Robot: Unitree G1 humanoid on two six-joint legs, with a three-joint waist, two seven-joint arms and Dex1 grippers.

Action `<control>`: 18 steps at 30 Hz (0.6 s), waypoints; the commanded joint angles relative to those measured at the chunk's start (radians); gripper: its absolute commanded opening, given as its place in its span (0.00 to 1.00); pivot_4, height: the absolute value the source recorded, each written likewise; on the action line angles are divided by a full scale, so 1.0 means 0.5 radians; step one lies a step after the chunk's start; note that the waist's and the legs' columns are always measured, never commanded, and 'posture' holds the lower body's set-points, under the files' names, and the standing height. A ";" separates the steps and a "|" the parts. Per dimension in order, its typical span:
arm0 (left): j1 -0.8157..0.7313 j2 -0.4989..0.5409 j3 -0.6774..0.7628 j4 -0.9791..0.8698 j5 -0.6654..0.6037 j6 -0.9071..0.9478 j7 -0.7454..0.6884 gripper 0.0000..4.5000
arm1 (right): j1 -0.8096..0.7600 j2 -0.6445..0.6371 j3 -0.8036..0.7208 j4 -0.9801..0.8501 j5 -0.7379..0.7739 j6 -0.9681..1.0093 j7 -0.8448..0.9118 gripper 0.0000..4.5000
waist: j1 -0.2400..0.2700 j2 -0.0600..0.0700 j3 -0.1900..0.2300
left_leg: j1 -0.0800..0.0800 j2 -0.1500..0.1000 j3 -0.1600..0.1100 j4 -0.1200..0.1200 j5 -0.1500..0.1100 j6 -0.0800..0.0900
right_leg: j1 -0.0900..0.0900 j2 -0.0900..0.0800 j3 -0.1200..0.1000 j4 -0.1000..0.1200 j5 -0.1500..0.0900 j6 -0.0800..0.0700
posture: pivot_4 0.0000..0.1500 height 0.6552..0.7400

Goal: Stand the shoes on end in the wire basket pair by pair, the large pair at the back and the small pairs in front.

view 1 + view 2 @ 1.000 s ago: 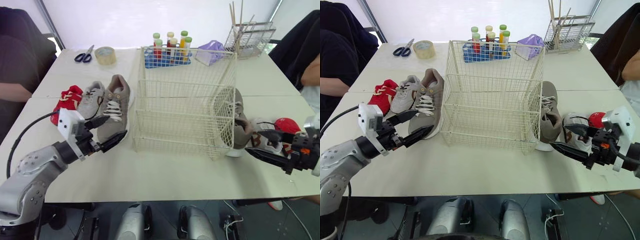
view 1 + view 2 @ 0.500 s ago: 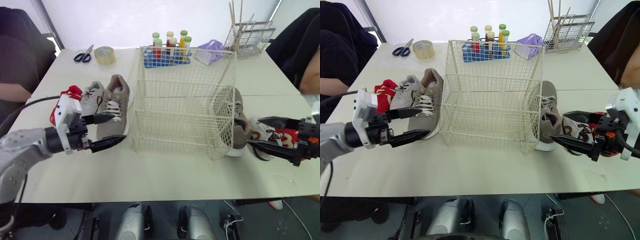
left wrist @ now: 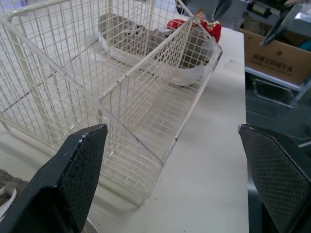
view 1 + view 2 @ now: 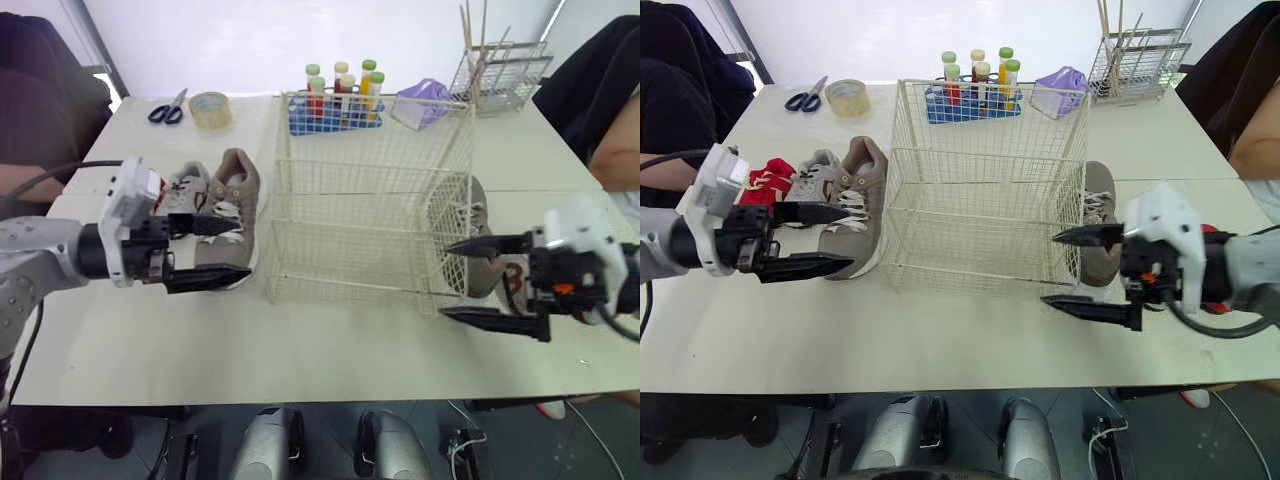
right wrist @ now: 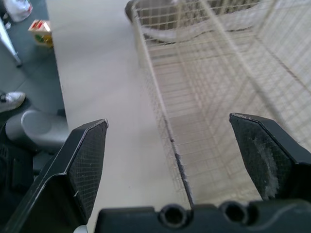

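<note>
wire basket (image 4: pixel 365 255) sits mid-frame on the white table (image 4: pixel 330 350). large brown shoe (image 4: pixel 232 215) and small grey shoe (image 4: pixel 182 195) lie flat just left of it; second brown shoe (image 4: pixel 1098 230) lies just beside its right wall. i see left gripper (image 4: pixel 245 250) and right gripper (image 4: pixel 444 279) both spread wide, holding nothing. cardboard box (image 3: pixel 272 58) print too small to read.

Wire basket (image 4: pixel 985 190) on the table (image 4: pixel 940 340), three shoes (image 4: pixel 815 185) just left of it, another shoe (image 4: pixel 1097 225) just right, bottle crate (image 4: pixel 975 105) behind.

Across the table (image 4: pixel 300 340) from me, scissors (image 4: pixel 168 108) beside a tape roll (image 4: pixel 210 110), blue rack of bottles (image 4: pixel 335 108), purple bag (image 4: pixel 420 102), wire rack (image 4: pixel 500 75) holding sticks
</note>
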 commanded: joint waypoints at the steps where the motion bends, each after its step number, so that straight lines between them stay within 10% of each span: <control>1: -0.054 -0.012 -0.003 -0.029 0.008 -0.014 0.019 0.99 | -0.081 -0.033 0.210 -0.019 -0.206 -0.120 -0.020 0.97 | -0.001 0.000 0.000 | 0.000 0.000 0.000 0.000 0.000 0.000 | 0.000 0.000 0.000 0.000 0.000 0.000 | 1.00 1.00; 13: -0.055 -0.073 -0.003 -0.092 0.017 -0.024 0.112 0.99 | -0.268 0.004 0.700 -0.002 -0.784 -0.246 -0.144 0.97 | 0.000 0.000 0.000 | 0.000 0.000 0.002 0.000 0.001 -0.001 | -0.001 0.001 0.000 0.002 0.000 0.001 | 1.00 1.00; 18: -0.079 -0.096 -0.020 -0.100 0.030 -0.035 0.141 1.00 | -0.315 -0.016 0.781 0.028 -0.901 -0.262 -0.104 0.56 | 0.002 0.000 0.000 | 0.000 0.000 0.002 0.000 0.001 -0.002 | -0.001 0.001 0.000 0.002 0.000 0.001 | 1.00 1.00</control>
